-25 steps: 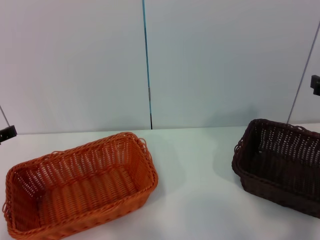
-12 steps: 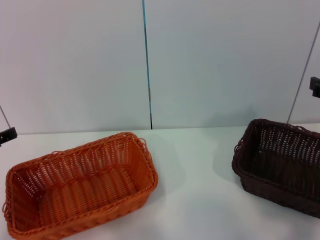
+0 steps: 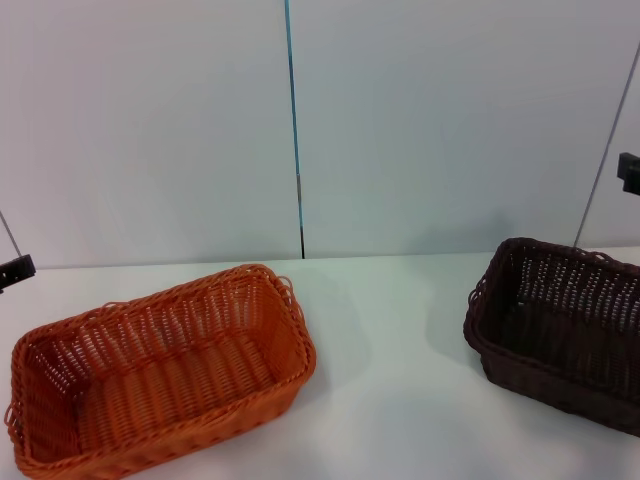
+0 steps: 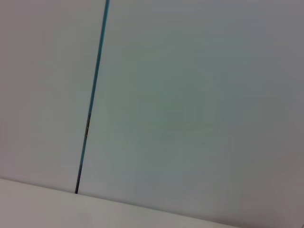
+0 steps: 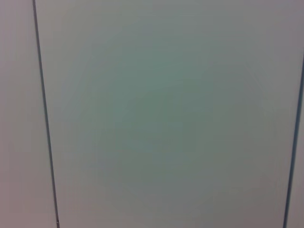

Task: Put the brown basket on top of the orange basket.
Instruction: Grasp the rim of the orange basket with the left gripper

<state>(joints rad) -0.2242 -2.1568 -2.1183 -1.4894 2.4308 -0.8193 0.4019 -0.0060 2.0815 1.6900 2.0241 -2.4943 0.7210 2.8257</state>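
Brown basket (image 3: 560,330) sits on table (image 3: 400,330) at right, well apart from orange basket (image 3: 160,375) at left. Both grippers barely at frame edges; jaw state: cannot tell. Probably grasp the brown rim first, lift level, align over orange.

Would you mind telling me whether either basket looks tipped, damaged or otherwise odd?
Nothing stands out. The orange basket and the brown basket both sit upright, empty and apart on the white table.

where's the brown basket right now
In the head view the brown basket sits on the white table at the robot's right, apart from the orange basket.
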